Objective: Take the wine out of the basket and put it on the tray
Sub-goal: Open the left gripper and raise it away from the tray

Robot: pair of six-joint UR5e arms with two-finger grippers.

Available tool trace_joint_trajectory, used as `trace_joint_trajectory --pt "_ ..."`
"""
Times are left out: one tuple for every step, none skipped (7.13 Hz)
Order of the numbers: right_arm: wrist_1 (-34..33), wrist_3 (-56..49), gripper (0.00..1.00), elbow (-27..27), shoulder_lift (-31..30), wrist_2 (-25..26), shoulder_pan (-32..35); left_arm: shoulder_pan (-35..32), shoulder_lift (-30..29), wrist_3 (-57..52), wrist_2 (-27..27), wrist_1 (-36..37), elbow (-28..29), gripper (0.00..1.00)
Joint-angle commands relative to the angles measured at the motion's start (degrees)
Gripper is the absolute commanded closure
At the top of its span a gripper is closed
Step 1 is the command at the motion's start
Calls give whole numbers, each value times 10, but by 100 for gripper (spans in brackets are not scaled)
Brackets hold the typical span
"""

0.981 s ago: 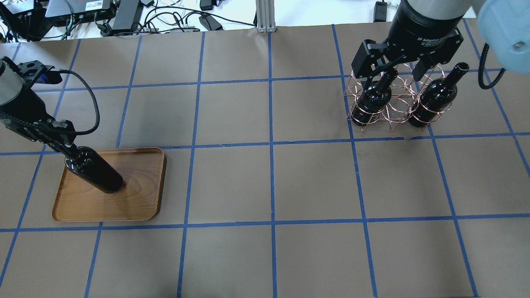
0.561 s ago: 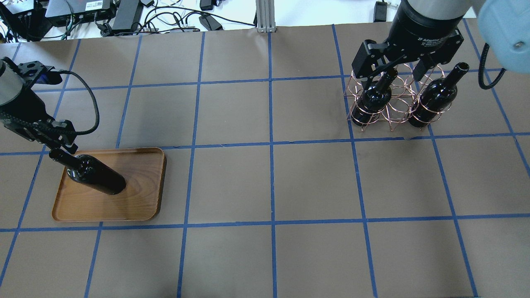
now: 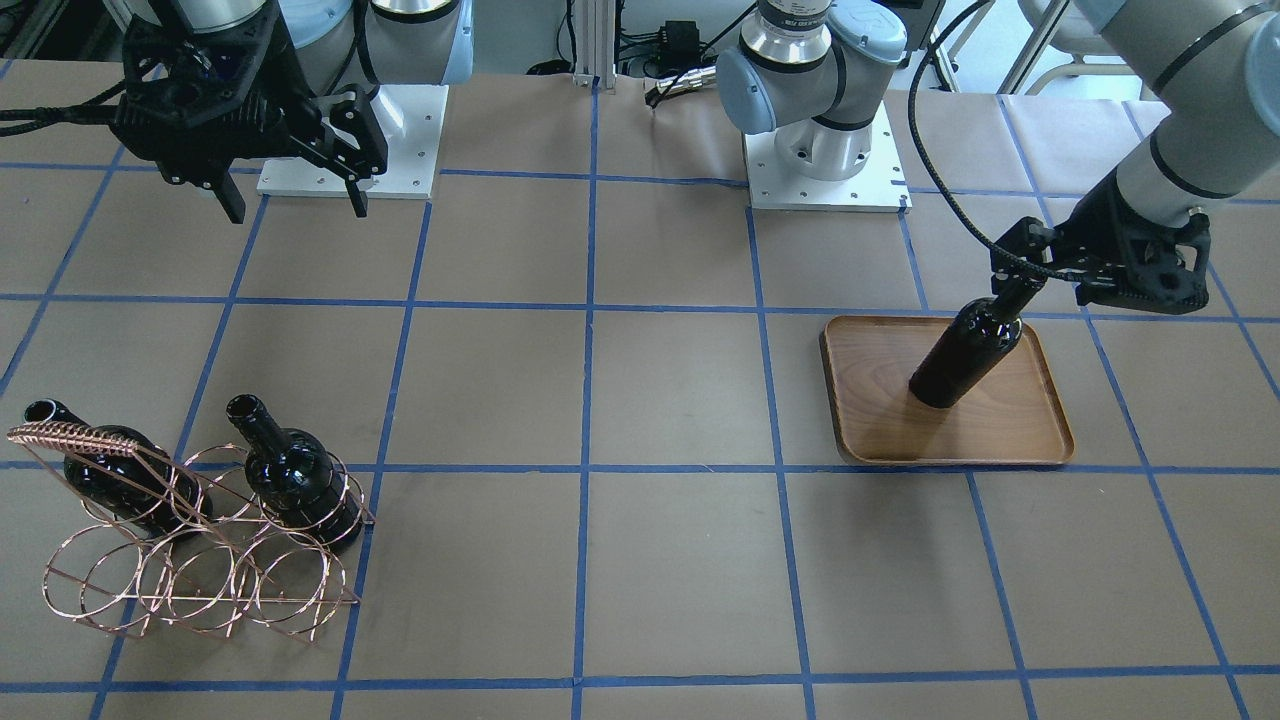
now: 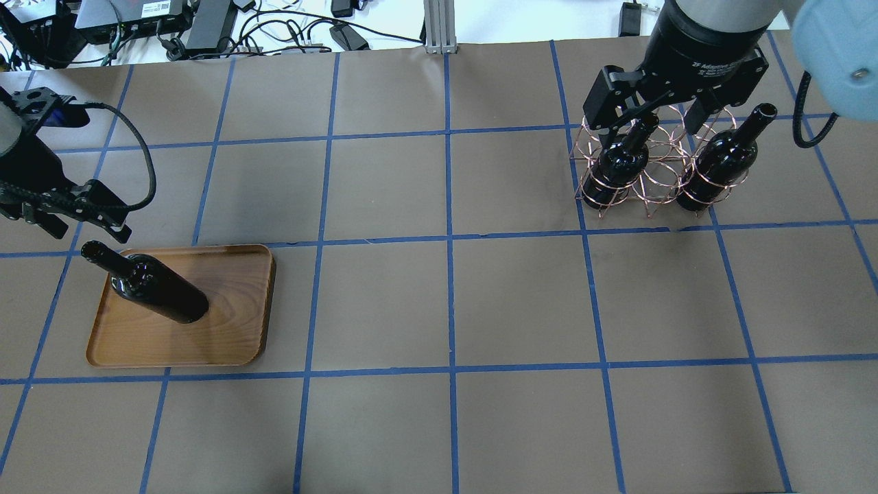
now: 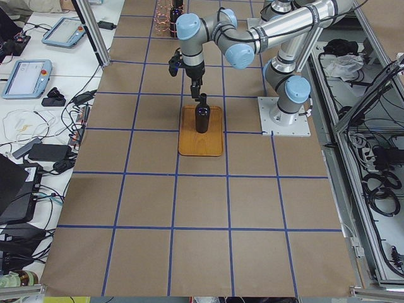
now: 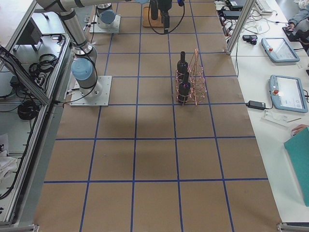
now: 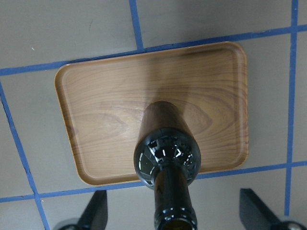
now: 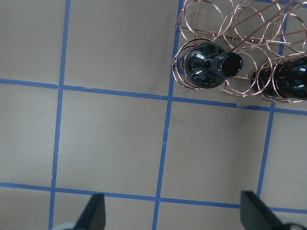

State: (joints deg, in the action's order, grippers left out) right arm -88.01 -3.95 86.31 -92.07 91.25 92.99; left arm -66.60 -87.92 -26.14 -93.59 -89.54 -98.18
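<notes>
- Left gripper (image 4: 86, 230): you see its fingers spread wide just over the neck of the wine (image 4: 161, 298), gripping nothing.
- Wine: upright on the tray (image 4: 233, 343).
- Right gripper (image 4: 650, 123): fingers apart, above the basket (image 4: 656, 184).

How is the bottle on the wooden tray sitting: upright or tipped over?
Upright. The bottle stands on its base on the tray, neck pointing straight up.

My silver-grey tube arms (image 3: 1180, 40) have pale blue joint caps (image 3: 745, 90), screwed white base plates (image 3: 780, 190), a looping black cable (image 4: 147, 171), a matte black left gripper (image 4: 89, 235) and white-lettered black right gripper (image 3: 297, 210).
</notes>
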Motion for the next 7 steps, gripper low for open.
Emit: trace_joint_trajectory --pt "0 0 0 0 0 -1 0 -49 16 78 19 -26 34 0" --pt "0 0 0 0 1 0 0 -90 24 143 23 -26 35 0" --pt "0 0 0 0 1 0 0 -129 38 158 41 -24 36 0" --pt "0 0 0 0 0 3 0 -163 48 161 41 -24 36 0" --pt "0 0 0 1 0 5 0 -195 50 199 43 -24 36 0" --pt "0 -1 0 1 0 5 0 -214 51 204 43 -24 36 0" --pt "-1 -1 0 0 1 6 0 -217 51 203 43 -25 36 0"
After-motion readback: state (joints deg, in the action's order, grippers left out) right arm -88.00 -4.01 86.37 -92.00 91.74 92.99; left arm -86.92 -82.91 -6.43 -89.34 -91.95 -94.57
